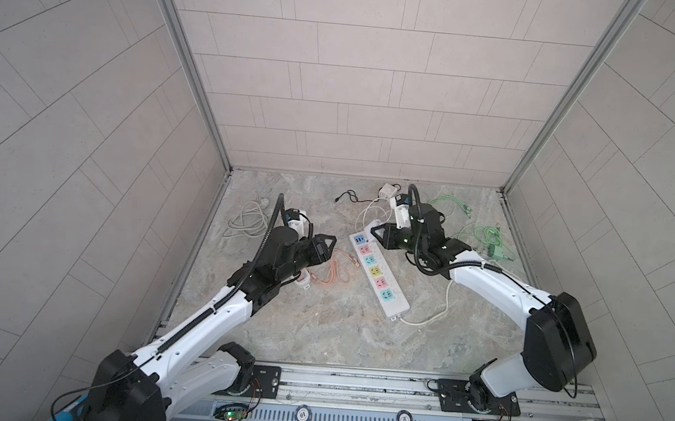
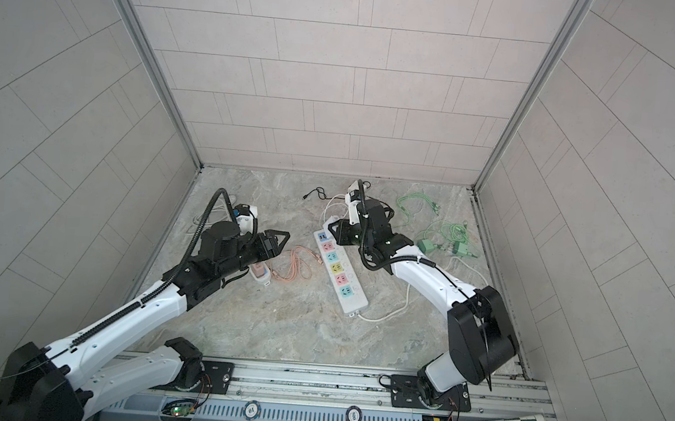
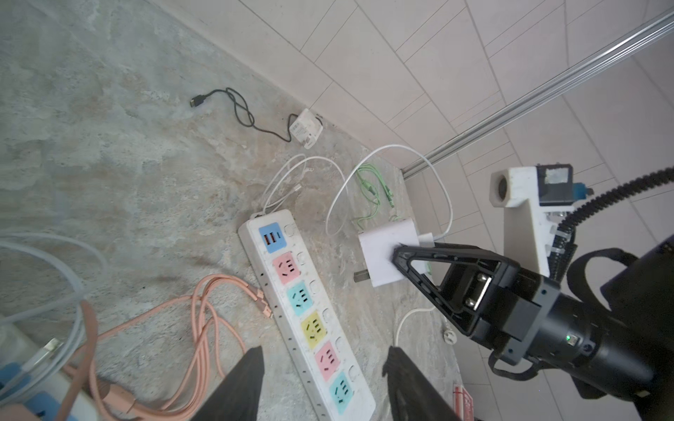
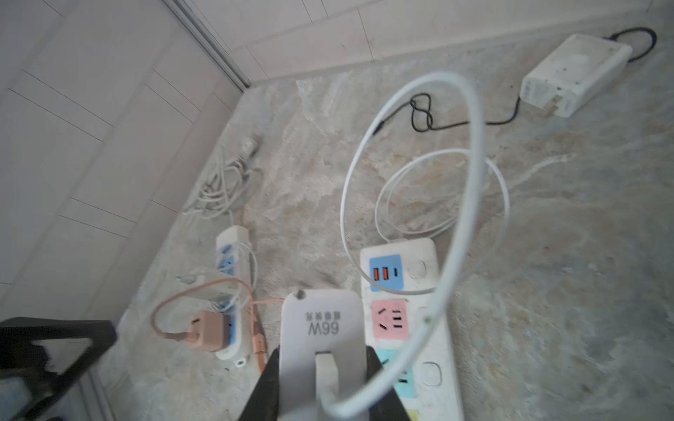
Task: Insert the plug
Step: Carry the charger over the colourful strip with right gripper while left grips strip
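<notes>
Everything rests on a marbled grey tabletop (image 1: 316, 334). The white power strip (image 1: 379, 284), with its coloured sockets, lies between my two grippers, its far end close under my right gripper (image 1: 379, 234). Between the strip and my left gripper (image 1: 327, 242) lies a coiled pink cable (image 3: 200, 346). Under my left wrist sits a small blue-and-white strip (image 4: 228, 262); a grey cable coil (image 4: 219, 186) lies beyond it. Past my right gripper lie a black cable (image 3: 198, 101) and a white adapter block (image 3: 305, 128). To that gripper's outer side lie green cables (image 2: 453, 229) and green adapters (image 2: 424, 244).
</notes>
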`<state>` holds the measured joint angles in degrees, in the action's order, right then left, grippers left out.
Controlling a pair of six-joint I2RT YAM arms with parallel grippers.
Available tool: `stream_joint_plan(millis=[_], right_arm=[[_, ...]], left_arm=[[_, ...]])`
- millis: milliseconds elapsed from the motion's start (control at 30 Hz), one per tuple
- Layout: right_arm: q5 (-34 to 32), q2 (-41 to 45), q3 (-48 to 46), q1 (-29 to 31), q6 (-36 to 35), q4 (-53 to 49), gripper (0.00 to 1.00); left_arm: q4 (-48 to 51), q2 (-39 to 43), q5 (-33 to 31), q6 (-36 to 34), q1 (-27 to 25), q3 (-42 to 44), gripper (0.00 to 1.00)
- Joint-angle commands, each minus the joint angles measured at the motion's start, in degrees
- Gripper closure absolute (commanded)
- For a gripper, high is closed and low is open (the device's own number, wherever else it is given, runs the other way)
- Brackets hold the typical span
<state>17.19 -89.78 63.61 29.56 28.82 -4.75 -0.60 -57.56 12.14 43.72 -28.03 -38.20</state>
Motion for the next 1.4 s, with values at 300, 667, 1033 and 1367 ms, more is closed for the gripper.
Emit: stream_joint_plan(millis=[300,667,1033,1367], right_arm=[[-6.54,-10.15,7.35,-0.05,-7.8,-12.17,0.94],[-5.7,-12.0,10.09,0.41,-9.89,-11.84,0.94],[-7.05,-10.77,9.35,-0.02,-10.94,-11.86,0.94],[-9.34,-8.66,7.98,-2.11,-10.47,-15.32,0.94]], left_arm=[[-0.23,-4.83,2.81,-4.51,0.02,2.66,0.4],[-5.63,-15.36,7.04,-4.84,0.06,-0.41,0.46],[-7.0,-26.17,8.5,-7.73,0.08,-6.3,0.51],[-6.53,-32.79,8.93,-8.57,0.02,-11.12,0.52]])
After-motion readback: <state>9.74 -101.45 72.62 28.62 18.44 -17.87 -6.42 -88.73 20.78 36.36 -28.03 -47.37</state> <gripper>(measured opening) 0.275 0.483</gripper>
